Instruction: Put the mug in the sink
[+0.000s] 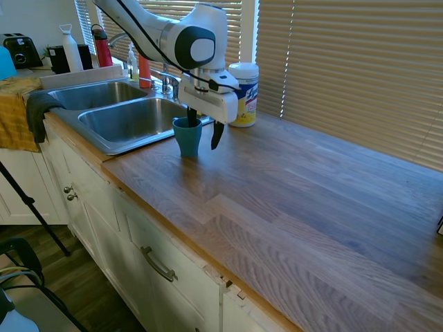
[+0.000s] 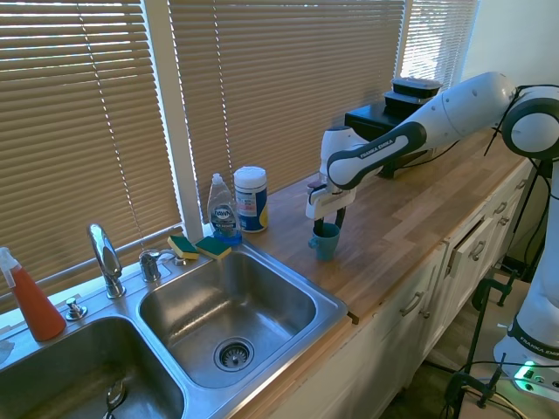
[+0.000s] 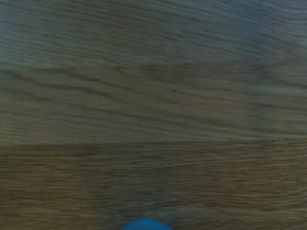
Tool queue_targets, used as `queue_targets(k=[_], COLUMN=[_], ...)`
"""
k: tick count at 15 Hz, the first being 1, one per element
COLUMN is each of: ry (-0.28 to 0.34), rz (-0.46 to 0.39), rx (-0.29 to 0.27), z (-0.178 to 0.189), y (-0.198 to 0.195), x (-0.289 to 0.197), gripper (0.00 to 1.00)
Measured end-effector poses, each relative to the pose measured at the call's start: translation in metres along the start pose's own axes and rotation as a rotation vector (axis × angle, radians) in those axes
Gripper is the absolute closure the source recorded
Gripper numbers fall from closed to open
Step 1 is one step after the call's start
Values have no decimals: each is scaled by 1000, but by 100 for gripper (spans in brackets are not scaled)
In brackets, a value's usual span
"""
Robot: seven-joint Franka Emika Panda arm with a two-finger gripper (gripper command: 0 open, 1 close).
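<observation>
1. First exterior view: my claw [image 1: 205, 130] hangs over the mug [image 1: 187, 137], fingers spread apart, one dipping inside the cup, the other outside at its 3 o'clock. The mug stands upright on the counter [image 1: 297, 200], just beside the sink [image 1: 131, 121] rim.
2. Second exterior view: the mug [image 2: 325, 241] sits at 2 o'clock from the sink [image 2: 229, 312]; wipes canister [image 2: 251, 199] near at 10 o'clock.
3. Wrist view: blurred wood grain, a blue sliver [image 3: 146, 224] at 6 o'clock.
</observation>
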State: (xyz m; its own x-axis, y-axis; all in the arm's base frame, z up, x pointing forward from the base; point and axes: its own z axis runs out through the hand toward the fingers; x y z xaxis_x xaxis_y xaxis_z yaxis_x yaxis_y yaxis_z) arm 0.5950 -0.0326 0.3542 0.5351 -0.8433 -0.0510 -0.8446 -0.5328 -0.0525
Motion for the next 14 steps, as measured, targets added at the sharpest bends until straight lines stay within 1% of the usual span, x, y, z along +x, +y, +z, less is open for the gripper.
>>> queue_targets(k=[7, 14], ry=[-1, 7], rz=[-2, -23], rx=[-2, -1], z=[0, -3], y=[0, -6], x=[1, -5], gripper=[100, 100])
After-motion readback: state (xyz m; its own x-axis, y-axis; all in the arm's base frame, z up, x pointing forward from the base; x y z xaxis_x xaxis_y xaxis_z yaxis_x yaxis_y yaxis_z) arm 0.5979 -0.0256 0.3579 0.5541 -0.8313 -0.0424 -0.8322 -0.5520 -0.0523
